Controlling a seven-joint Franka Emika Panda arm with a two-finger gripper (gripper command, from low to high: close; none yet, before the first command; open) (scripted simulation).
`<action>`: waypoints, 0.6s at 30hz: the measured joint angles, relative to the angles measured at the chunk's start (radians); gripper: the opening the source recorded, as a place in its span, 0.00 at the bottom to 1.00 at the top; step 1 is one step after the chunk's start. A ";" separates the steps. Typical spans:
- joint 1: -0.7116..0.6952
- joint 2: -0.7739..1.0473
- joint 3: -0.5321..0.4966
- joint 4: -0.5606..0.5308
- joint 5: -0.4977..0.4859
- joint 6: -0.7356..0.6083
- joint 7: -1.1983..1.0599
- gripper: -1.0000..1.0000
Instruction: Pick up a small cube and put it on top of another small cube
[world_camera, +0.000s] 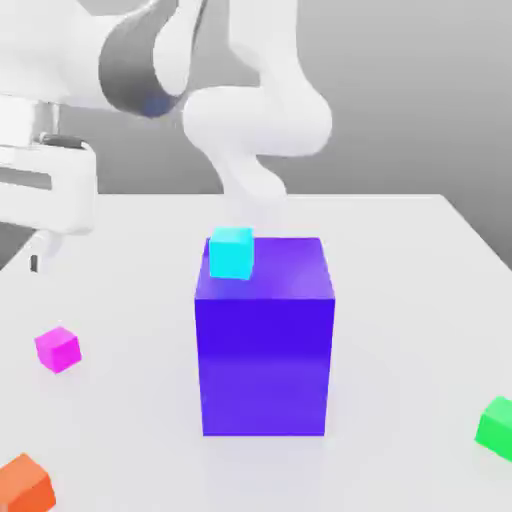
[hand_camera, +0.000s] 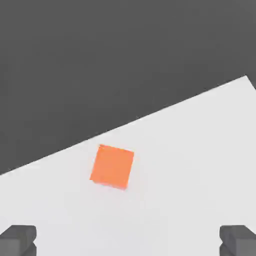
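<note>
Magenta small cube (orange cube)

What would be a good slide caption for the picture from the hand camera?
Open gripper fingertips frame a small orange cube lying on the white table near its edge.

blue-purple block mid-table | orange cube near corner | green cube by exterior view's right edge

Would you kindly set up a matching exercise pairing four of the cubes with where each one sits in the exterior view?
Things:
1. magenta cube
2. cyan cube
3. green cube
4. orange cube

Places:
A. table, right edge
B. on top of the big blue-purple block
C. table, bottom left corner
D. table, left, above the orange one

Pairs: 1-D, 2-B, 3-A, 4-C
</note>
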 joint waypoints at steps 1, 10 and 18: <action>-0.014 0.038 -0.024 -0.019 0.015 0.023 -0.024 0.50; -0.251 0.389 0.071 -0.089 0.383 0.233 -0.363 0.50; -0.373 0.488 0.217 -0.063 0.491 0.307 -0.448 0.00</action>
